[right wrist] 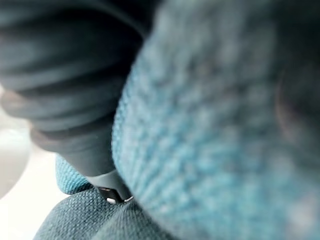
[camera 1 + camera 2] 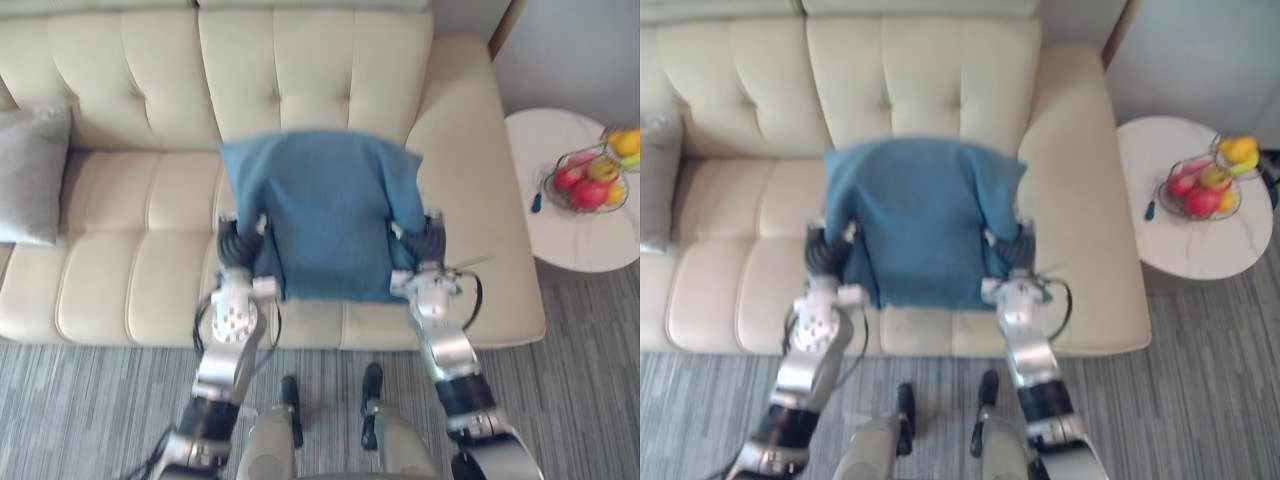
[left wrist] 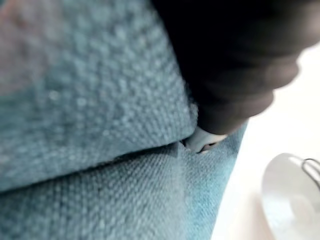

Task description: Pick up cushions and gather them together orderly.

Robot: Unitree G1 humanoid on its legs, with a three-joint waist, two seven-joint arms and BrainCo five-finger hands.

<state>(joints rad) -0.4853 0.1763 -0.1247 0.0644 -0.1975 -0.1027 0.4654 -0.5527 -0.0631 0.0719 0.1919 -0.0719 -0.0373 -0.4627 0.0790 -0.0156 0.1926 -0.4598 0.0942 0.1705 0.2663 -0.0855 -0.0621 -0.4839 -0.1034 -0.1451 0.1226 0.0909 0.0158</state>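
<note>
The left hand [image 2: 823,252] and the right hand [image 2: 1012,250] are holding a blue cushion [image 2: 923,220] between them above the sofa [image 2: 740,90] seat. A grey cushion [image 2: 655,180] is lying at the sofa's left end, and a table [image 2: 1185,255] bearing a fruit basket [image 2: 1200,190] is standing beyond its right arm.

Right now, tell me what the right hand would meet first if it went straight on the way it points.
Probably the sofa backrest: the right hand, beside the blue cushion, points toward it over the seat, though depth is unclear.
</note>
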